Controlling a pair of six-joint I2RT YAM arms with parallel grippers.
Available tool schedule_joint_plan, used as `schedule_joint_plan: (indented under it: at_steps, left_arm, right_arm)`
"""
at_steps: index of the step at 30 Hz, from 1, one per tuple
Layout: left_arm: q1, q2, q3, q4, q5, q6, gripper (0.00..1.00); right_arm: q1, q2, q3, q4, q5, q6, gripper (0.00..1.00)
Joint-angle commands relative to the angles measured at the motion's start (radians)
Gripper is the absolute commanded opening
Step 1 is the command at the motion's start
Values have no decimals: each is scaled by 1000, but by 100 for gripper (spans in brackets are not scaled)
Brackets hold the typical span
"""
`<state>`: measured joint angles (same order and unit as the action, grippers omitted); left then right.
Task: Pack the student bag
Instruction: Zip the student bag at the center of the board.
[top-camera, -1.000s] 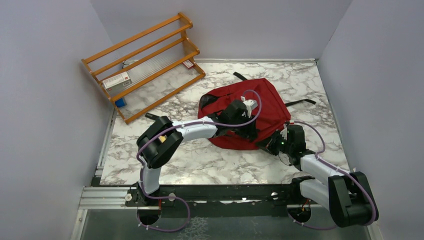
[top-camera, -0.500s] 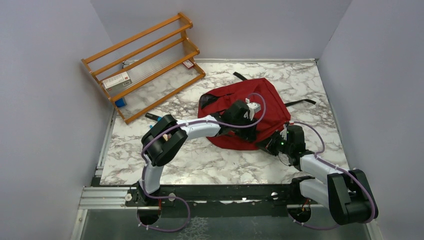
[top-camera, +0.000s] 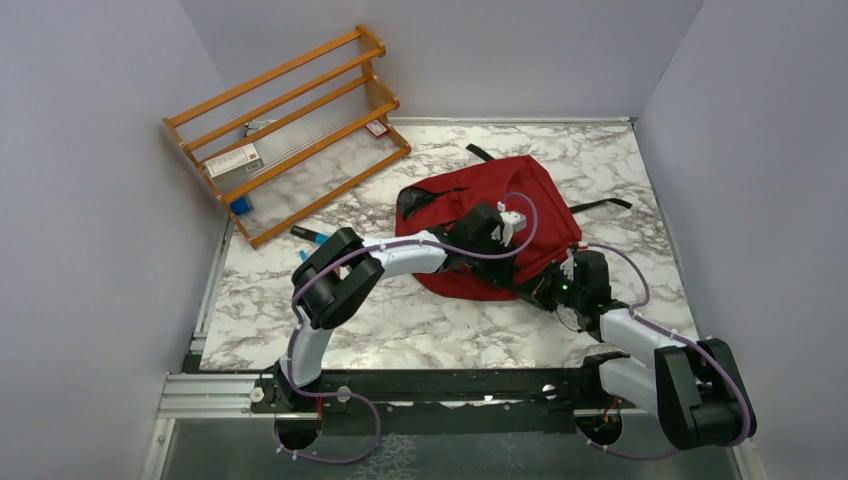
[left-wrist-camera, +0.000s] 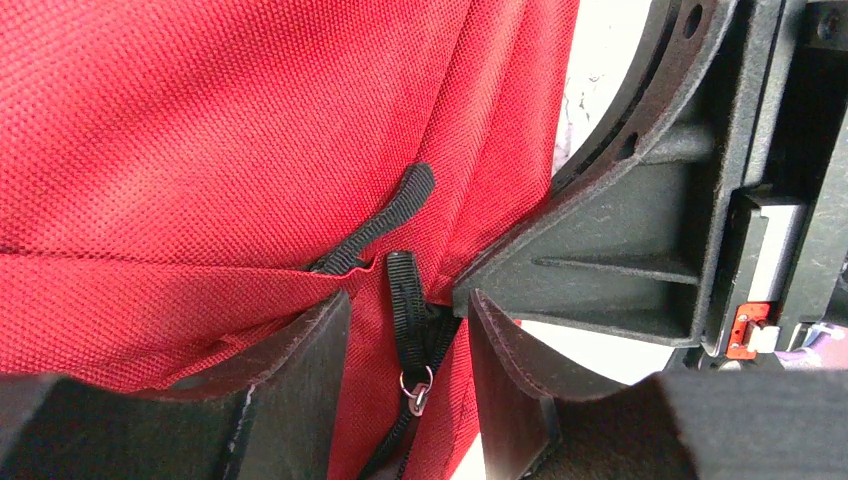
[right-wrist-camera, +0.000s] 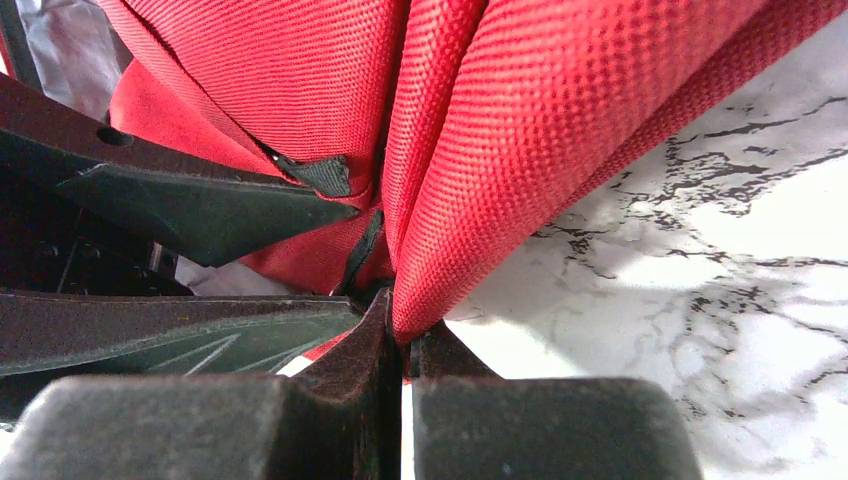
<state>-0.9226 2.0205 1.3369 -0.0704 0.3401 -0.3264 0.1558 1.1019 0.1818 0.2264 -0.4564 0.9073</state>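
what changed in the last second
The left gripper came down onto the student bag, jaws open astride the zipper pull; its elbow moved right. The right gripper stayed shut on the bag's edge; the bag kept its place.

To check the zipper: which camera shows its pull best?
Left wrist: the black zipper pull lies close up inside the open left tool. Right wrist shows only black strips on the student bag; top external hides it under the left arm.
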Motion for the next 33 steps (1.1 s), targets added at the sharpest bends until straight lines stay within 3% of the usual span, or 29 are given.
schedule_joint_plan:
  at_steps: [1,13,24,33]
  left_arm:
    - [-18,41,16,-60,14,36,49]
    - [-41,85,29,-96,-6,66,46]
    - [-39,112,75,-93,-56,38,24]
    - [-7,-2,-4,38,-80,-43,2]
  right_arm:
    - [8,10,-20,-6,-7,-16,1]
    - [8,14,-22,-3,-8,-20,1]
    - [8,15,-31,-1,-7,-23,1]
    - [8,12,-30,-10,-7,-32,1]
